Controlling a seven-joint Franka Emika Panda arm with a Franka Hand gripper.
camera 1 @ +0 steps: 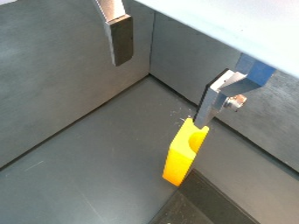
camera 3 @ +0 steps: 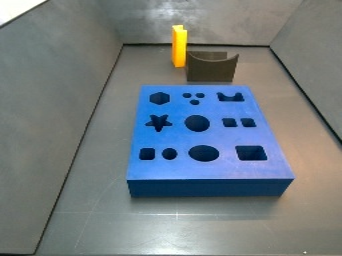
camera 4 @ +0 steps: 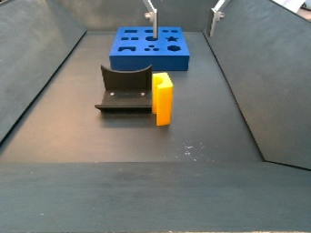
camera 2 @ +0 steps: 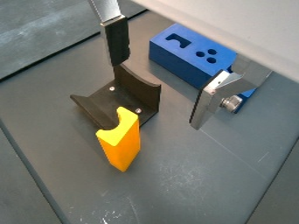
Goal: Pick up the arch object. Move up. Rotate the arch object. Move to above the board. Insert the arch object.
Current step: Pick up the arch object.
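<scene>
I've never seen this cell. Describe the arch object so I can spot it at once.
Start from the big blue board on the dark floor, then find the dark L-shaped fixture apart from it. Standing upright right beside the fixture is the arch object, a slim yellow-orange block and the only warm-coloured thing there. The open gripper hangs above, not holding it.
</scene>
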